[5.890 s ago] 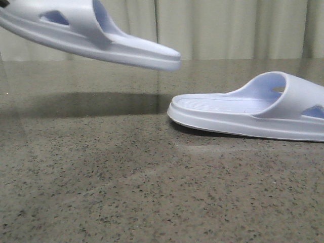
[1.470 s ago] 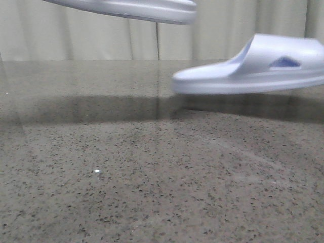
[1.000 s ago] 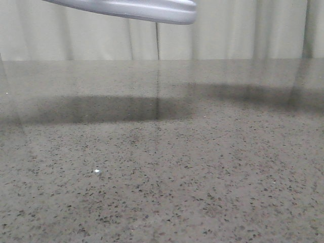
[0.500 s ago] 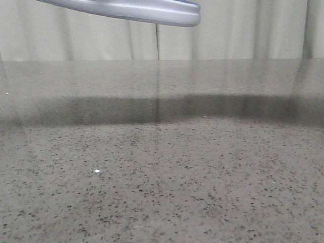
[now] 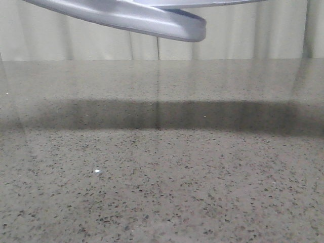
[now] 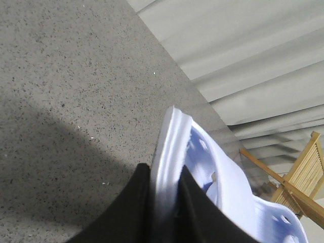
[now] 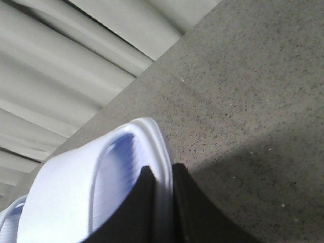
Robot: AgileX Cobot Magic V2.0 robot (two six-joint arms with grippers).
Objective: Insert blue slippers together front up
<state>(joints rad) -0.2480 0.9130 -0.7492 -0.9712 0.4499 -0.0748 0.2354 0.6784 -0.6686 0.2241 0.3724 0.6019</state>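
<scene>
Two pale blue-white slippers are held in the air above the speckled table [image 5: 162,177]. In the front view only the underside of the left one [image 5: 126,17] shows at the top, with a thin edge of the other slipper [image 5: 217,3] just above it. My left gripper [image 6: 164,169] is shut on the sole rim of its slipper [image 6: 172,136]; the strap [image 6: 230,187] lies beyond the fingers. My right gripper [image 7: 163,169] is shut on the sole rim of its slipper [image 7: 76,192]. The other slipper's edge [image 7: 7,215] shows beside it.
A pale curtain [image 5: 243,35] hangs behind the table's far edge. A wooden chair frame [image 6: 304,177] stands beyond the table. A broad dark shadow [image 5: 162,114] lies across the middle of the table.
The right slipper has been lifted off the table and out of the front view; now its edge appears at the top. The left slipper has dipped and shifted right. The shadows have merged.
</scene>
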